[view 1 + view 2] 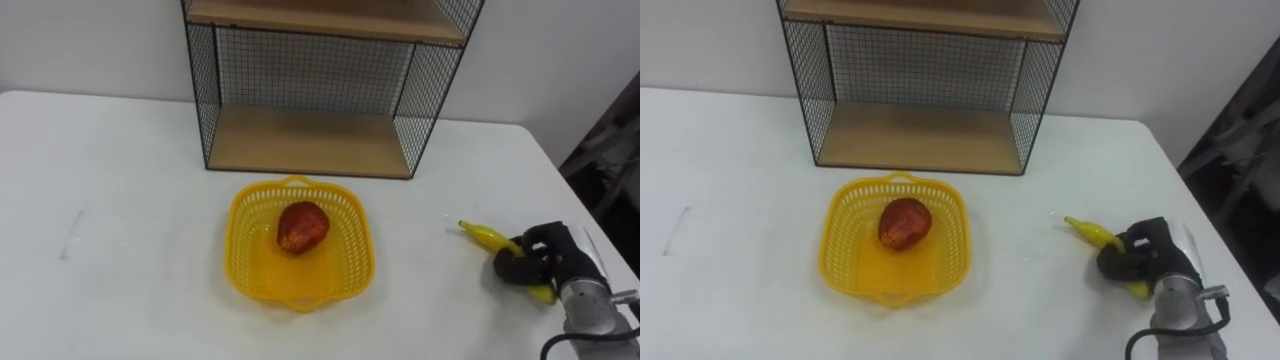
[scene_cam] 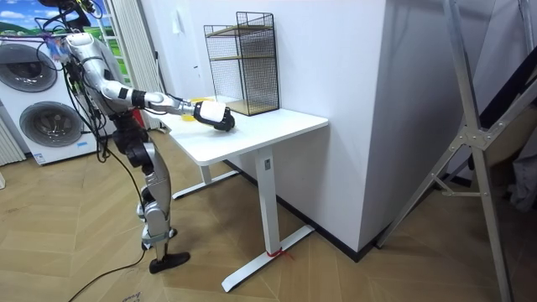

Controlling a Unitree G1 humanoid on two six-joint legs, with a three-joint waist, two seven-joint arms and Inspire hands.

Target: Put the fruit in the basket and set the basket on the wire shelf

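White, smooth tabletop (image 1: 120, 200) fills my feed from edge to edge, against a pale wall. At its middle sits the yellow plastic basket (image 1: 250, 272), a rounded square with slotted lattice walls and small handles at its near and far rims. A red fruit (image 1: 301, 227), glossy and roughly apple-shaped, lies inside it, a little toward 12 o'clock of the basket's centre. Beyond the basket at 12 o'clock, close but apart, stands the wire shelf (image 1: 300, 140): black mesh sides and back with flat wooden boards, its upper part cut off by the top edge. Well out at 3 to 4 o'clock from the basket lies the banana (image 1: 483, 235) on the table, its stem tip pointing to about 10 o'clock. The right hand (image 1: 535, 262) has its dark fingers clenched around the banana's body, so I see only the yellow stem end on one side and a sliver of the other end below the fingers; the part between is hidden. The silver wrist runs off the lower right corner.
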